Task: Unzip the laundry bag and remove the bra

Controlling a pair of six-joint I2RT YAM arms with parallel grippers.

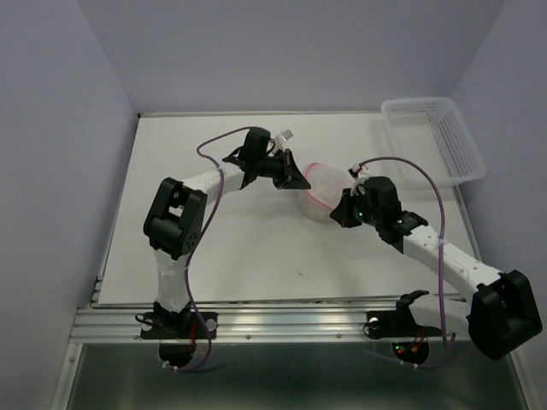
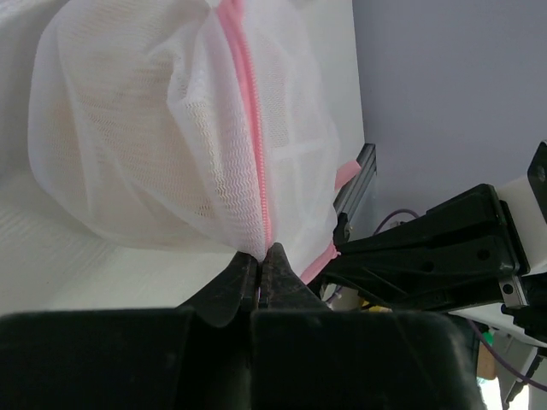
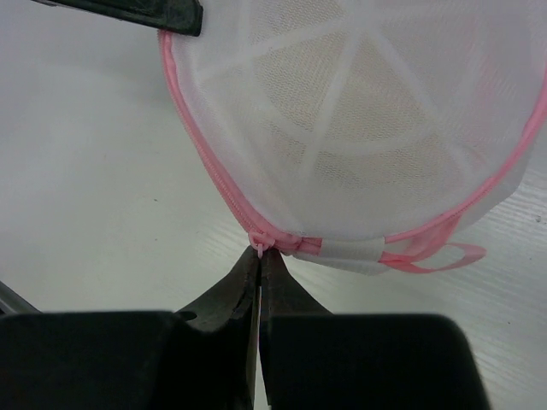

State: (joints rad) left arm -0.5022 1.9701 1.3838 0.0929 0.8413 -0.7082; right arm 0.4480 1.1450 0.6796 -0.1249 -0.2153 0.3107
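Observation:
The laundry bag [image 1: 318, 193] is a round white mesh pouch with a pink zipper rim, lying mid-table between both arms. My left gripper [image 1: 299, 181] is shut on the bag's rim at the zipper seam [image 2: 261, 253]. My right gripper [image 1: 338, 213] is shut on the small pink zipper pull [image 3: 259, 248] at the bag's near edge, beside a white tab and pink loop [image 3: 444, 254]. The zipper looks closed in both wrist views. A tan-beige shape, the bra [image 3: 376, 102], shows faintly through the mesh inside the bag.
A white plastic lattice basket [image 1: 436, 137] stands at the back right corner of the table. The right arm's black body [image 2: 444, 256] shows close behind the bag in the left wrist view. The table's metal front rail [image 1: 282, 320] runs along the near edge.

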